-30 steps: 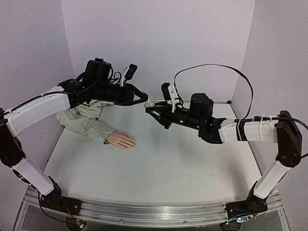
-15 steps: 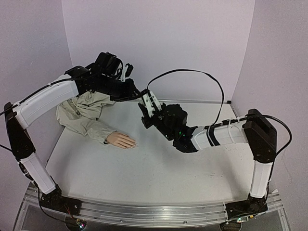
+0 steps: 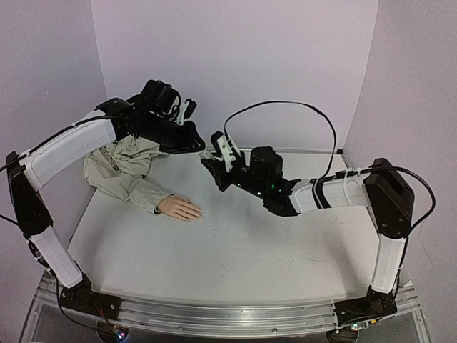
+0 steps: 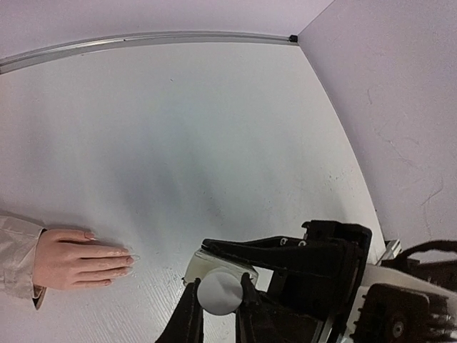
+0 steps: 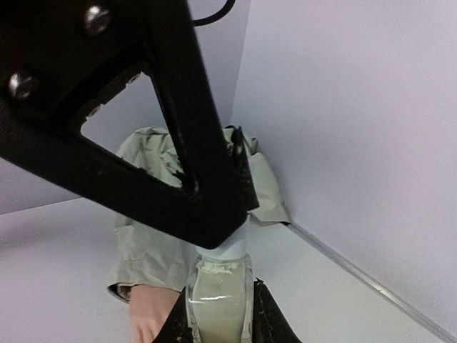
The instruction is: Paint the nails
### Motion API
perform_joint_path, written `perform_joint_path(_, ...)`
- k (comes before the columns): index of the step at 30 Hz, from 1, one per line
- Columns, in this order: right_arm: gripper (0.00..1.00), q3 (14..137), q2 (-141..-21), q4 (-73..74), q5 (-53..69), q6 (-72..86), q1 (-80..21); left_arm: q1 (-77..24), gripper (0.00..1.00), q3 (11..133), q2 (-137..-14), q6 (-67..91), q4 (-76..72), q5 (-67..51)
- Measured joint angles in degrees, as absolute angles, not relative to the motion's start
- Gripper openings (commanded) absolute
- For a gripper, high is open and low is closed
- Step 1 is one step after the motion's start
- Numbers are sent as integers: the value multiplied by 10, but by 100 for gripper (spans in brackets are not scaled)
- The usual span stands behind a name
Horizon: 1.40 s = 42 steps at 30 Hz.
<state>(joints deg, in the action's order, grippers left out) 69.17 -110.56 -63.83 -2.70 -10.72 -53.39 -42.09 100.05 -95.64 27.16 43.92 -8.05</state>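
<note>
Sleeve (image 3: 125, 179) wrinkled beige cloth; mannequin hand (image 3: 180, 208) smooth, probably plastic; tabletop (image 3: 235, 250) matt white; bottle (image 5: 220, 304) glossy, translucent; cap (image 4: 220, 294) matt white.

The left arm (image 3: 68, 153) and the right arm (image 3: 343, 193) share one build: long smooth white shell links set between bulky matte-black joint housings, with black bases (image 3: 89, 299) at the foot. A thin black cable (image 3: 285, 103) loops free above the right arm, another thin one runs along the left arm's white link, and tiny green lights (image 3: 273, 188) glow on the right arm's black wrist section. The left gripper (image 4: 219, 294) has slim black fingers on a black frame with a triangular cut-out and round silver screw heads (image 5: 96, 18), and the right gripper (image 5: 223, 314) likewise shows narrow black fingers.
</note>
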Motion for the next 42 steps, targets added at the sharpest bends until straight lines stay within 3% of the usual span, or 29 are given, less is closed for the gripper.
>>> perform_joint_path(9, 0, 710, -1080, -573, 398, 99, -426, -404, 0, 964, -937, 90, 390, -239)
perform_joint_path(13, 0, 726, -1085, -616, 576, 230, -408, -398, 0, 951, -917, -8, 387, -346)
perform_joint_path(19, 0, 729, -1094, -750, 739, 407, -410, -398, 0, 968, -917, -112, 427, -494)
perform_joint_path(21, 0, 729, -1094, -770, 763, 429, -411, -398, 7, 971, -920, -128, 434, -526)
perform_joint_path(26, 0, 712, -1088, -815, 752, 443, -416, -398, 51, 964, -913, -129, 436, -552)
perform_joint_path(29, 0, 679, -1053, -846, 708, 428, -411, -394, 75, 900, -891, -103, 432, -539)
perform_joint_path(30, 0, 667, -1037, -855, 693, 418, -408, -390, 90, 875, -880, -93, 426, -531)
perform_joint_path(31, 0, 655, -1022, -859, 680, 407, -404, -385, 97, 853, -868, -83, 419, -522)
perform_joint_path(37, 0, 640, -961, -766, 578, 276, -386, -365, 98, 795, -789, 3, 352, -488)
perform_joint_path(42, 0, 615, -918, -658, 383, 172, -399, -375, 97, 770, -748, 144, 238, -401)
